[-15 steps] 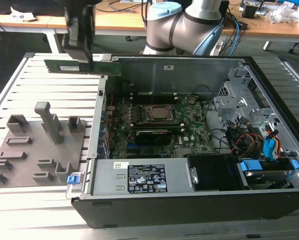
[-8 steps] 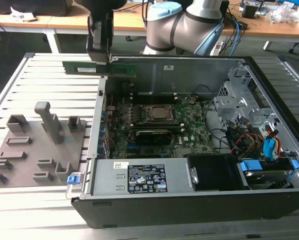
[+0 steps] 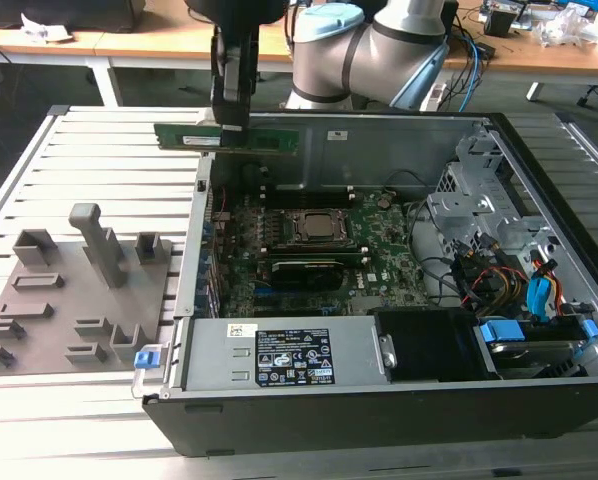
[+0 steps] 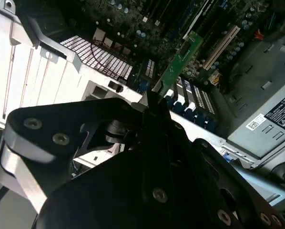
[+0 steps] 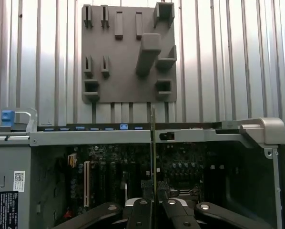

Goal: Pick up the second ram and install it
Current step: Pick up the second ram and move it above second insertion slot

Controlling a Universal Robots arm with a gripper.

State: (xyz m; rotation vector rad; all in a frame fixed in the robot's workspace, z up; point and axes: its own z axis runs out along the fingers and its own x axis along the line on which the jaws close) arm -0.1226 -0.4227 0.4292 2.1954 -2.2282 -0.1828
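Note:
The second ram (image 3: 229, 138) is a long green stick with a white label. It hangs level in the air over the far rim of the open computer case (image 3: 539, 200), at the exterior view's left. My gripper (image 3: 233, 118) comes down from above and is shut on the stick's middle. The second wrist view has the green stick (image 4: 180, 62) reaching out from the gripper (image 4: 152, 101) above the motherboard (image 4: 133, 19). In the first wrist view the ram (image 5: 153, 143) is edge-on, a thin line rising from the gripper (image 5: 154, 193). The motherboard (image 3: 309, 250) lies below inside the case.
A grey fixture plate (image 3: 69, 300) with slots and posts lies on the ribbed table at the exterior view's left, beside the case. Inside the case are a silver power supply (image 3: 289, 355), a drive cage (image 3: 479, 190) and coloured cables (image 3: 524, 290). Desks stand behind.

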